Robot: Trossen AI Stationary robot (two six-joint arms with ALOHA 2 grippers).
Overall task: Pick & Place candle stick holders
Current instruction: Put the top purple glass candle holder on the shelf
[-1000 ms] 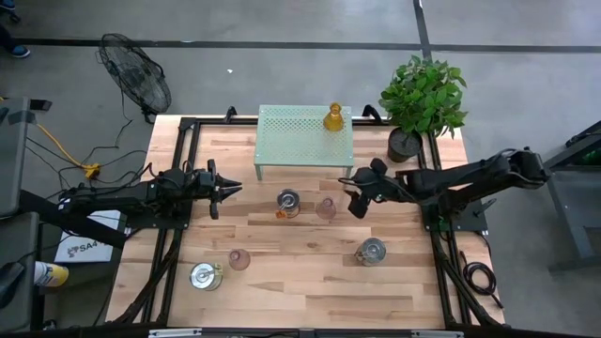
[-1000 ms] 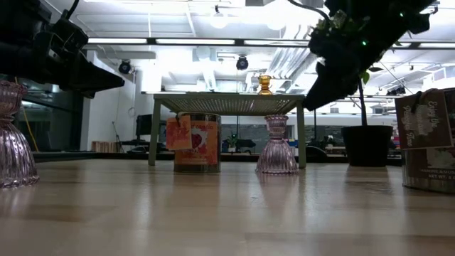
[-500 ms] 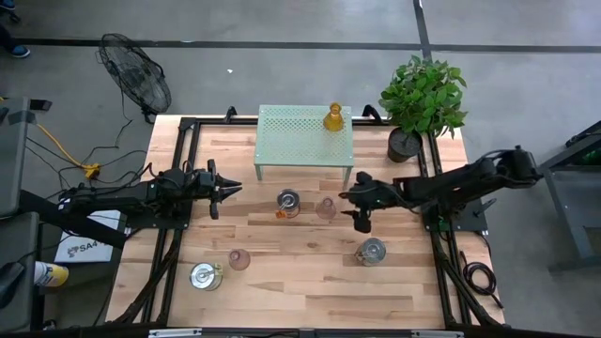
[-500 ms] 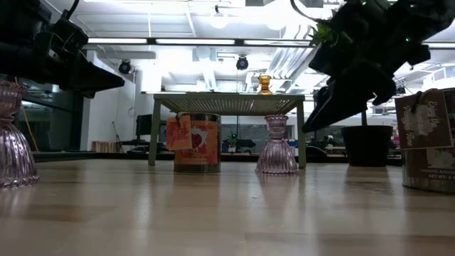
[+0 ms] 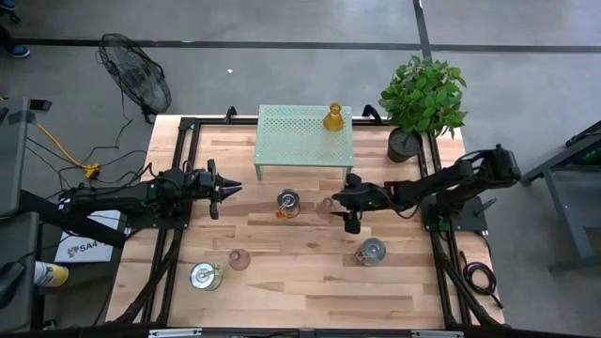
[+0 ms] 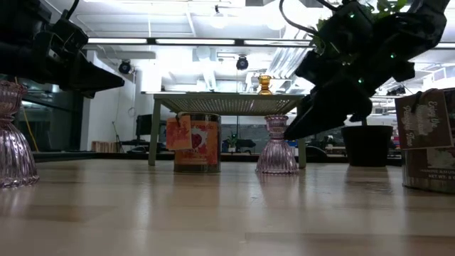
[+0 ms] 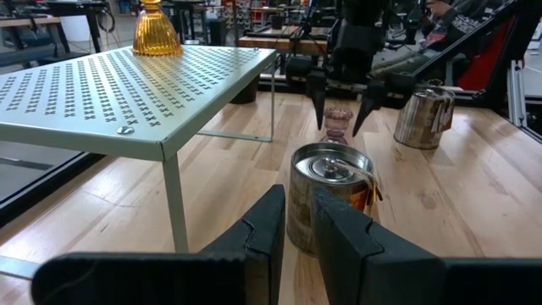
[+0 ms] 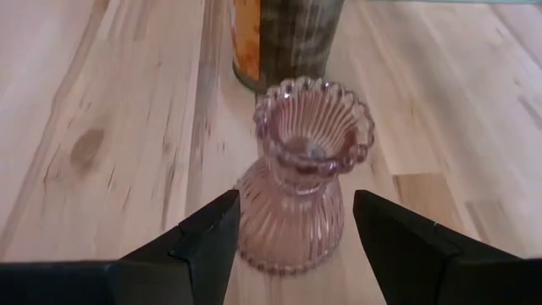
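Step in hand: approach to grasp. The right pincer [image 5: 346, 205] is at the ribbed pinkish clear glass candle stick holder [image 8: 302, 178] near the middle of the worktop [image 5: 300, 282]; the right wrist view shows one finger on each side of the holder, fingers spread apart, with no contact visible.
Task thing, location: this glass holder stands upright on the bare wood, just beside a shiny silver metal cup-shaped holder with an orange label [image 5: 287, 202], in front of the mint-green perforated metal stand [image 5: 304, 137].
Left pincer [image 5: 228, 189]: waits near the worktop's left side, fingers close together, holding nothing.
Next move, judged: close the fingers on the narrow waist of the glass holder, then lift straight up; care is needed to clear the silver holder just beside it.
Progress, judged: early. The amber-yellow glass holder [image 5: 333, 117] stands on the stand; a second pinkish glass holder [image 5: 239, 259] and two more silver metal holders [image 5: 205, 276] [image 5: 371, 251] rest on the worktop's near half.
Surface: light wood planks, black frame rails at both sides.
Room: grey floor, a black floor fan [image 5: 136, 73] behind the left corner, a green plant in a black pot [image 5: 421, 99] at the rear right corner.
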